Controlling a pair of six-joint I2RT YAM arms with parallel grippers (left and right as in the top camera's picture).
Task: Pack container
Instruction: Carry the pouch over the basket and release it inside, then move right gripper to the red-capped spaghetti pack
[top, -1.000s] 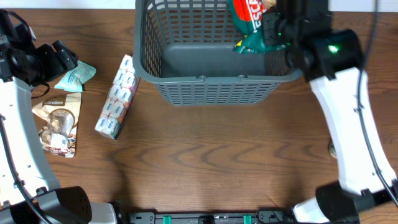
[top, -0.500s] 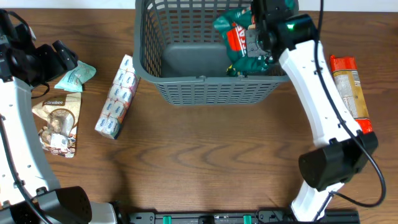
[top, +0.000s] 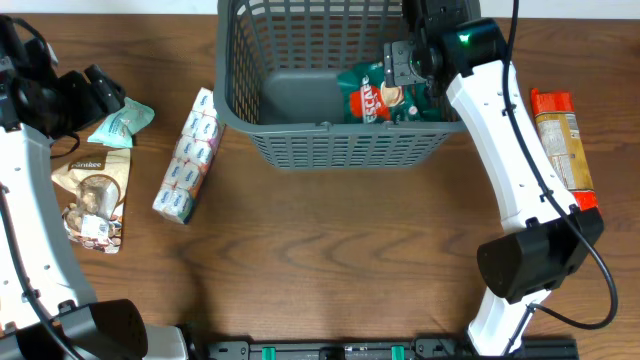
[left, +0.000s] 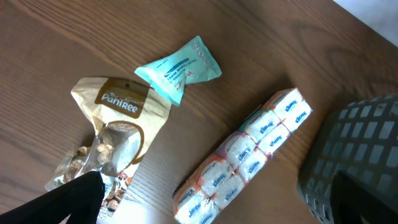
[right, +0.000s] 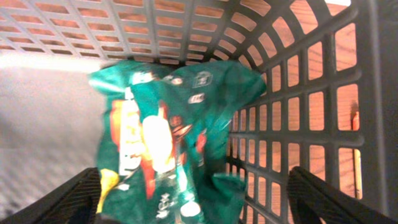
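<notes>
The container (top: 330, 128) is a dark grey lattice basket at the back middle of the table. A green coffee bag (top: 378, 95) lies inside it against the right wall. My right gripper (top: 408, 62) hangs just above the bag, open. In the right wrist view the blurred bag (right: 161, 137) sits between the spread fingers of that gripper (right: 196, 199), free of both, beside the slotted wall (right: 298, 93). My left gripper (top: 100, 88) is open at the far left, above the loose packets; it (left: 217, 199) holds nothing.
Left of the basket lie a teal packet (top: 122, 122), a beige Pantree bag (top: 93, 195) and a long tissue pack (top: 188, 155). An orange-ended packet (top: 562, 145) lies at the right, beside the right arm. The basket corner (left: 354, 149) shows in the left wrist view.
The right gripper carried the green bag left over the basket, then opened; the bag has dropped from the jaws onto the basket floor. The left arm has not moved.
</notes>
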